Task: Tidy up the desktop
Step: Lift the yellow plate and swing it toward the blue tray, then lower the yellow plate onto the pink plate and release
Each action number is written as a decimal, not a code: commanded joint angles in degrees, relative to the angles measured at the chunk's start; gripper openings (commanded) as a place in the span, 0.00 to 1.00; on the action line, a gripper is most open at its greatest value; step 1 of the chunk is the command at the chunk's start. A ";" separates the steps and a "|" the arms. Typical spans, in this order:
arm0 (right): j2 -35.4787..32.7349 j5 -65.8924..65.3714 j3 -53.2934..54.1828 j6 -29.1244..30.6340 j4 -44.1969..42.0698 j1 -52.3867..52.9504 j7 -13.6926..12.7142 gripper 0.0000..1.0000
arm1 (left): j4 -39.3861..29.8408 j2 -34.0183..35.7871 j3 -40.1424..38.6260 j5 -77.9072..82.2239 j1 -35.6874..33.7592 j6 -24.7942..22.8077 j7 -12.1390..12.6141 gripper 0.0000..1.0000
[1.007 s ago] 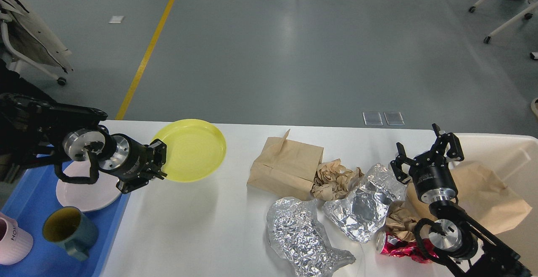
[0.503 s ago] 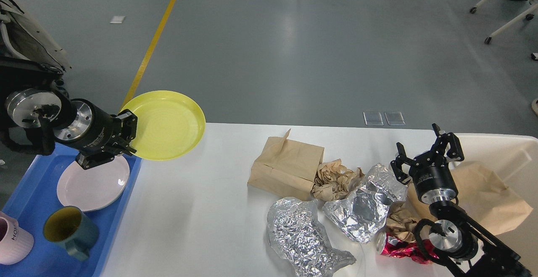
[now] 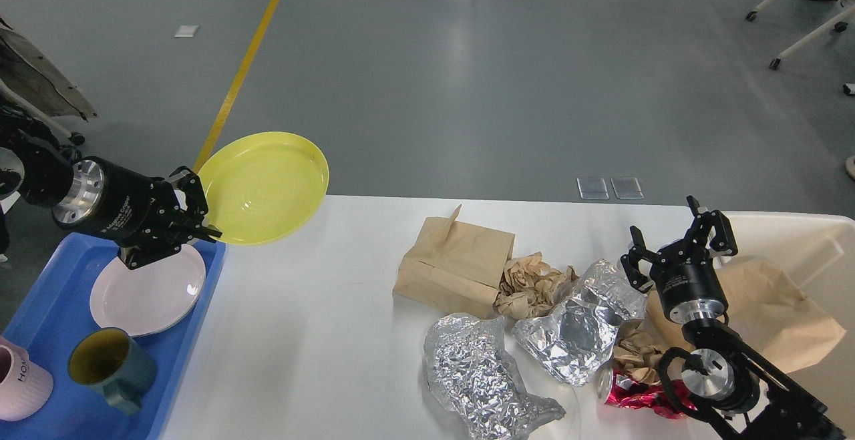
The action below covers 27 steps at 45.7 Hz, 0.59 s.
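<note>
While gripped: yellow plate (image 3: 264, 186), aloft

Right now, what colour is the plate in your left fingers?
Bright yellow: the plate held by the left gripper, clearest in the head view.

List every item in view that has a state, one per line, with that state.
Left gripper: shut on round yellow plastic plate, lifted, tilted.
Right gripper: open, empty.
Round pale pink plate: flat in blue plastic tray.
Dark teal mug: upright, in tray.
Brown paper bag: lying flat on white desktop.
Silver foil sheets: crumpled.
</note>
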 commanded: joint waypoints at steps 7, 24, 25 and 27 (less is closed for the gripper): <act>0.00 0.00 0.00 0.01 0.00 -0.01 0.00 1.00 | 13.68 2.10 4.23 -0.19 8.66 -3.77 0.90 0.00; 0.00 0.00 0.00 0.01 0.00 -0.10 0.00 1.00 | 39.18 6.06 0.28 -0.28 32.22 -8.35 1.96 0.00; 0.00 0.00 0.00 0.01 0.00 -0.10 0.00 1.00 | 40.58 6.06 -0.77 -0.28 33.98 -8.26 1.96 0.00; 0.00 0.00 0.00 0.01 0.00 -0.10 0.00 1.00 | 42.79 5.80 -2.36 -0.28 37.23 -8.17 1.96 0.00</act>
